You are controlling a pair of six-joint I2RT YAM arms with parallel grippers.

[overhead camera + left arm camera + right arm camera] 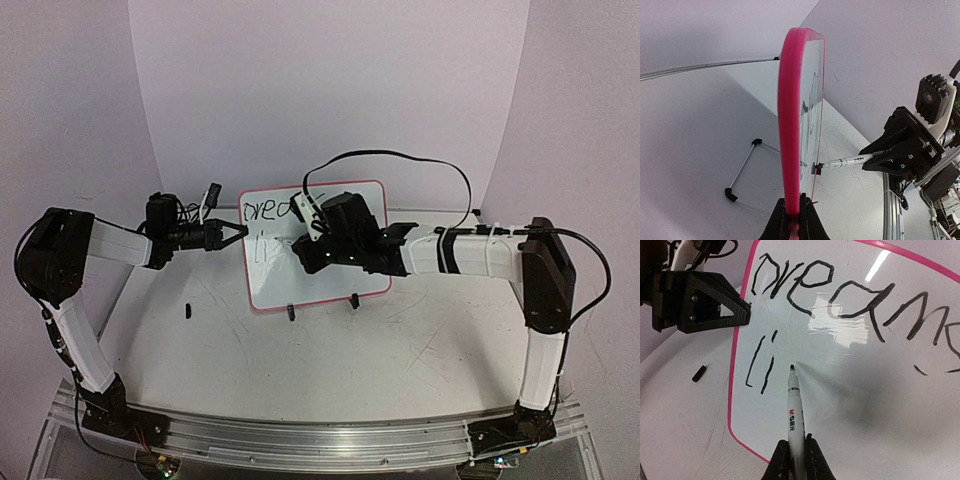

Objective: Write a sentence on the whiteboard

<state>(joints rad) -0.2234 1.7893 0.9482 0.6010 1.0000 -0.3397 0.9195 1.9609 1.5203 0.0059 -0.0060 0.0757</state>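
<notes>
Honestly, thin pink-framed whiteboard (789, 125) is light, stiff & tippy, so my left gripper (795, 205) clamps its frame edge; right gripper (796, 442) pinches slim white marker pen (794, 410) by its barrel.

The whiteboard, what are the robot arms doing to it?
They are writing on it. The left gripper pinches the pink frame of the whiteboard to steady it. The right gripper holds a marker with its tip at the board. The sentence is unfinished: "dreams" sits on the top line, and just three strokes start the second line.
</notes>
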